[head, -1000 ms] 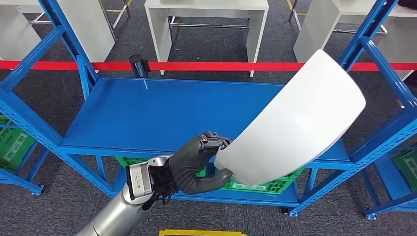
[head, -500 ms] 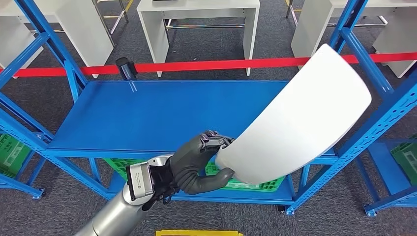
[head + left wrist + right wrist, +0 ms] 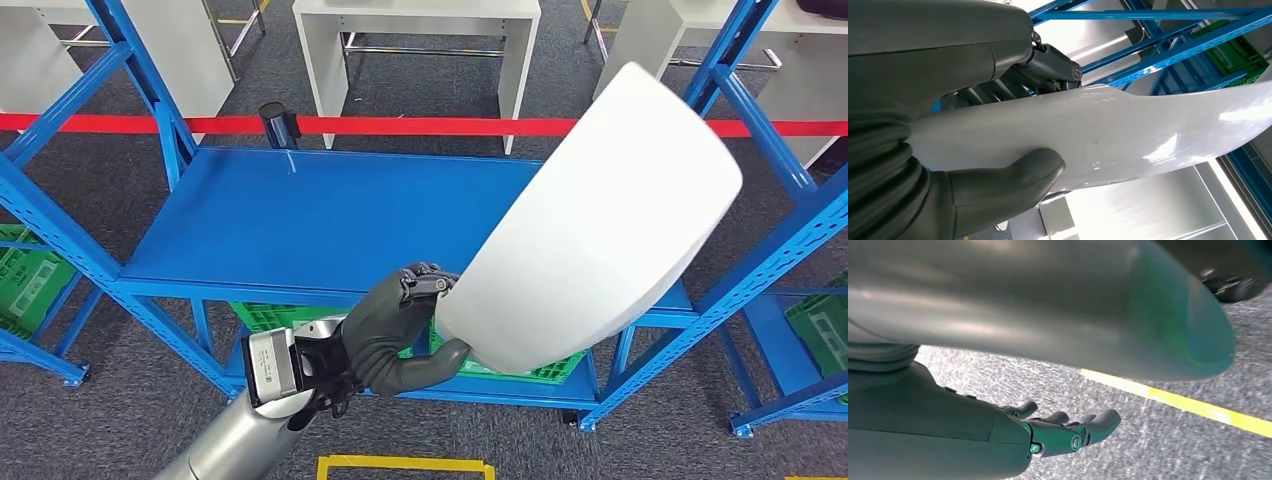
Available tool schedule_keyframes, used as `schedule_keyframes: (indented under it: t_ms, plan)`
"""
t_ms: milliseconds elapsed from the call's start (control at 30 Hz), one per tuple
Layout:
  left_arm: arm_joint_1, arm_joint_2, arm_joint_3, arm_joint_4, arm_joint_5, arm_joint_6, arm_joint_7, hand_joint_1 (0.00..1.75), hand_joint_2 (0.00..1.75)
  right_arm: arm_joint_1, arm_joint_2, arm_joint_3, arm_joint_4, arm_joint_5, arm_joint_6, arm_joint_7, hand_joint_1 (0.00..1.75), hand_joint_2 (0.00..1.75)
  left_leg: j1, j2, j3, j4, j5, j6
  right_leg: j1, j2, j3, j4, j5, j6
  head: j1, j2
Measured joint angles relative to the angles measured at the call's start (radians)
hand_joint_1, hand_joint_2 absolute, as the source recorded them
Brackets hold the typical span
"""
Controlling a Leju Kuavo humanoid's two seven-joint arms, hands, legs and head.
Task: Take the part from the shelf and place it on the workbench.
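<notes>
Left hand [image 3: 400, 335] clamps the white part [image 3: 600, 220] by its near end, long axis slanting up over the blue shelf [image 3: 330, 225].

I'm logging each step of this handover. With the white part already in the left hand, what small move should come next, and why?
Probably carry it back, clear of the shelf, before turning to find the workbench. The left hand grips the white part by its near edge, thumb under and fingers over, and the part hangs above the blue shelf between its uprights. The right hand hangs over the floor, holding nothing.
</notes>
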Motion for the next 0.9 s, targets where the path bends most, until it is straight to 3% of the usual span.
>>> schedule_keyframes:
  t_ms: [33,67,133,200,300,333,400,467,500,533,567,667,700,733,833,900]
  plan:
    - [0.001,0.0,0.0,0.004,0.0,-0.001,-0.002,1.75,1.75,0.0,-0.001,0.0,0.0,0.0,0.0,0.0,0.0,0.0,0.0,0.0,-0.008,0.004,0.003,-0.001,0.0,0.0,0.008,0.001,0.007,0.001,0.001,0.0]
    - [0.001,0.0,0.0,0.007,-0.001,-0.003,-0.005,1.75,1.75,0.0,-0.001,0.0,0.0,0.0,0.0,-0.001,0.0,0.0,0.0,0.0,-0.016,0.009,0.006,-0.002,0.0,0.0,0.037,-0.038,0.03,0.0,0.002,0.0]
    - [0.001,0.0,0.0,0.012,-0.002,-0.006,-0.011,1.75,1.75,-0.001,-0.003,0.0,0.0,0.0,0.001,-0.003,0.0,0.0,0.0,0.0,-0.028,0.019,0.01,-0.007,0.001,0.0,0.122,-0.17,0.075,-0.005,0.004,0.0]
    - [0.001,0.0,-0.001,0.016,-0.005,-0.008,-0.016,1.75,1.75,-0.003,-0.003,0.0,0.0,0.0,0.003,-0.008,0.0,0.0,-0.002,-0.001,-0.035,0.026,0.015,-0.016,0.006,0.001,0.163,-0.246,0.094,-0.017,0.005,0.0]
    - [0.001,0.0,-0.002,0.021,-0.009,-0.01,-0.02,1.75,1.75,-0.003,-0.004,0.0,0.0,0.0,0.004,-0.014,0.0,0.0,-0.003,-0.002,-0.042,0.027,0.024,-0.036,0.007,0.001,0.154,-0.259,0.103,-0.039,0.004,0.0]
    - [0.001,0.001,-0.003,0.023,-0.01,-0.01,-0.02,1.75,1.75,-0.004,-0.004,0.0,0.0,0.0,0.004,-0.014,0.0,0.0,-0.003,-0.003,-0.047,0.035,0.015,-0.043,0.005,0.001,0.149,-0.261,0.11,-0.046,0.003,0.0]
    - [0.0,0.003,-0.005,0.026,-0.011,-0.01,-0.021,1.75,1.75,-0.004,-0.004,0.0,0.0,0.0,0.006,-0.014,0.0,0.0,0.0,-0.005,-0.076,0.106,-0.046,-0.053,0.002,-0.002,0.136,-0.264,0.125,-0.057,-0.003,0.0]
    - [0.0,0.006,-0.008,0.031,-0.012,-0.01,-0.021,1.75,1.75,-0.003,-0.005,0.0,0.0,-0.001,0.006,-0.012,0.0,0.0,0.003,-0.005,-0.119,0.235,-0.128,-0.061,0.003,-0.002,0.116,-0.264,0.14,-0.061,-0.008,0.0]
    - [0.001,0.007,-0.009,0.034,-0.012,-0.01,-0.021,1.75,1.75,-0.003,-0.005,0.0,0.0,-0.002,0.007,-0.01,0.0,0.0,0.004,-0.005,-0.129,0.283,-0.151,-0.062,0.003,-0.002,0.106,-0.263,0.147,-0.06,-0.009,0.0]
    - [0.001,0.007,-0.01,0.037,-0.012,-0.01,-0.021,1.75,1.75,-0.003,-0.005,-0.001,0.0,-0.004,0.008,-0.008,0.0,0.0,0.004,-0.005,-0.124,0.299,-0.154,-0.062,0.003,-0.002,0.096,-0.263,0.155,-0.059,-0.01,0.0]
    - [0.001,0.007,-0.011,0.04,-0.012,-0.011,-0.021,1.75,1.75,-0.003,-0.005,-0.001,0.0,-0.005,0.009,-0.007,0.0,0.0,0.004,-0.005,-0.099,0.276,-0.139,-0.061,0.003,-0.002,0.087,-0.262,0.162,-0.058,-0.011,0.0]
    - [-0.003,0.007,-0.013,0.043,-0.012,-0.011,-0.02,1.75,1.75,-0.003,-0.005,-0.002,0.0,-0.008,0.013,-0.006,0.0,0.0,0.0,-0.005,0.039,0.072,-0.08,-0.045,0.004,-0.001,0.068,-0.261,0.182,-0.049,-0.013,0.0]
    - [-0.004,0.006,-0.014,0.043,-0.012,-0.011,-0.021,1.75,1.75,-0.002,-0.005,-0.002,0.0,-0.008,0.014,-0.008,0.0,0.0,-0.002,-0.006,0.066,0.024,-0.072,-0.04,0.003,-0.001,0.066,-0.262,0.189,-0.043,-0.013,0.0]
    - [-0.005,0.006,-0.014,0.043,-0.012,-0.012,-0.02,1.75,1.75,-0.002,-0.005,-0.002,0.0,-0.008,0.016,-0.011,0.0,0.0,-0.006,-0.006,0.076,0.003,-0.071,-0.035,0.003,-0.001,0.065,-0.264,0.196,-0.036,-0.014,0.0]
    - [-0.007,0.005,-0.015,0.046,-0.013,-0.013,-0.02,1.75,1.75,-0.002,-0.006,-0.002,0.0,-0.008,0.018,-0.017,0.0,0.0,-0.006,-0.004,0.062,-0.008,-0.048,-0.015,0.0,-0.001,0.06,-0.266,0.203,-0.016,-0.014,0.0]
    - [-0.007,0.005,-0.016,0.047,-0.013,-0.014,-0.02,1.75,1.75,-0.001,-0.006,-0.002,0.001,-0.009,0.021,-0.022,0.0,0.0,-0.001,-0.001,0.048,-0.017,-0.025,-0.001,-0.001,0.0,0.038,-0.211,0.143,-0.005,-0.009,0.0]
